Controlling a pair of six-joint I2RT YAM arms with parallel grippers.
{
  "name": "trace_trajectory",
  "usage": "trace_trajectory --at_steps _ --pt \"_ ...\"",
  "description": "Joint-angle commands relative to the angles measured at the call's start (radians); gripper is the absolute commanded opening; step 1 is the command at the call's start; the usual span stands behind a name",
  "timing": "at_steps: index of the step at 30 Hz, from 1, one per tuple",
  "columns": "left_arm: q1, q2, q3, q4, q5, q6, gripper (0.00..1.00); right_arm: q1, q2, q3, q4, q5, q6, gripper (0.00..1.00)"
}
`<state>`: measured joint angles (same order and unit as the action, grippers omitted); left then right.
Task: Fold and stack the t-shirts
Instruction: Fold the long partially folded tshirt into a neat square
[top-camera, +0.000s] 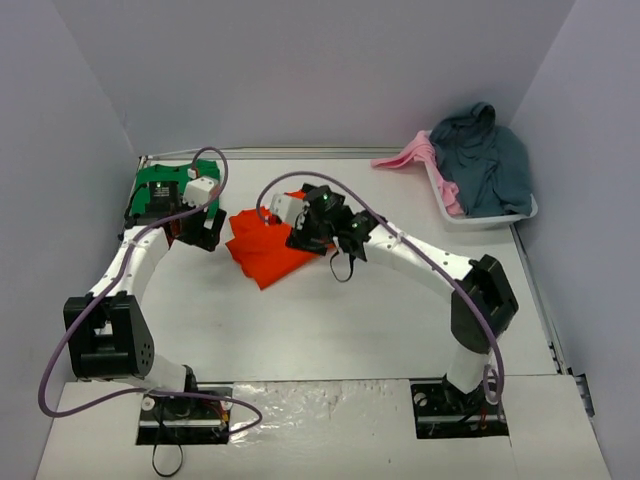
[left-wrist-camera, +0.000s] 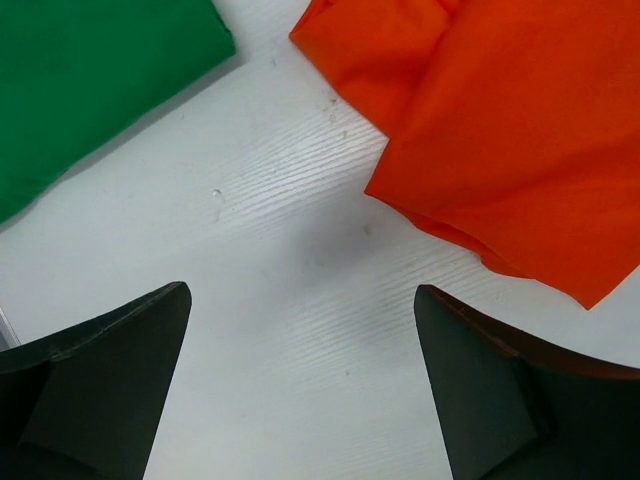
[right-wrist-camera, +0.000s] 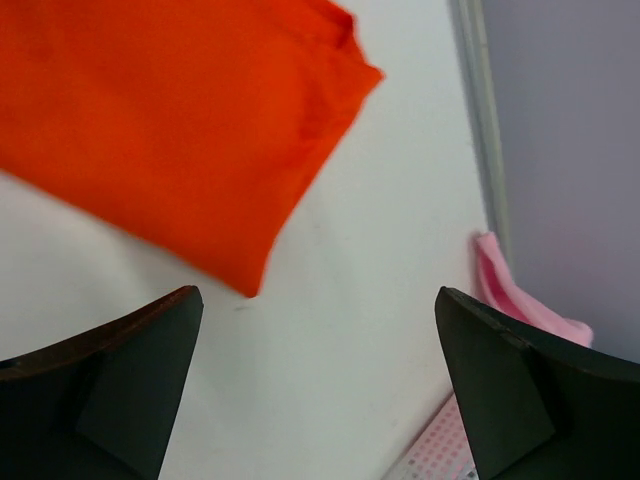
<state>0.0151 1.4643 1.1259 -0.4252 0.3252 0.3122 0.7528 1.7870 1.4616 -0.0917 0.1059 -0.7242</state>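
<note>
We logged both jaws spread, gripping nothing. The left pincer (left-wrist-camera: 302, 300) hung over bare counter (left-wrist-camera: 290, 230), between the green t-shirt (left-wrist-camera: 90, 80) and the orange t-shirt (left-wrist-camera: 510, 130). The right pincer (right-wrist-camera: 315, 300) sat just off the orange one's edge. Green lay far-left, orange mid-counter, not touching.

White wood-grain table (top-camera: 330, 330), plain pale lilac walls (top-camera: 300, 70) closing three sides, soft even light, faint shadows
</note>
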Motion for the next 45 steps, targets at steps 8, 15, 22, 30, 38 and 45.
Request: trace_trajectory --at_steps 8,15,22,30,38,45 --pt "0.019 -0.013 -0.031 0.008 0.097 -0.009 0.94 -0.393 -0.316 -0.179 -0.125 -0.489 0.215 1.00" --pt "0.020 -0.036 -0.061 0.042 0.111 -0.005 0.94 -0.486 -0.408 -0.386 0.070 -0.494 0.341 1.00" --pt "0.052 -0.012 -0.058 0.046 0.078 -0.002 0.94 -0.232 -0.362 -0.298 -0.032 -0.316 0.194 1.00" --pt "0.233 -0.032 -0.060 0.077 0.167 -0.152 0.94 0.034 -0.178 -0.199 -0.060 -0.146 0.128 1.00" --pt "0.267 -0.030 -0.060 0.086 0.224 -0.225 0.94 0.216 0.021 -0.150 -0.065 -0.023 0.091 1.00" --pt "0.266 -0.028 -0.063 0.100 0.204 -0.229 0.94 0.321 0.170 -0.061 -0.046 0.075 0.088 1.00"
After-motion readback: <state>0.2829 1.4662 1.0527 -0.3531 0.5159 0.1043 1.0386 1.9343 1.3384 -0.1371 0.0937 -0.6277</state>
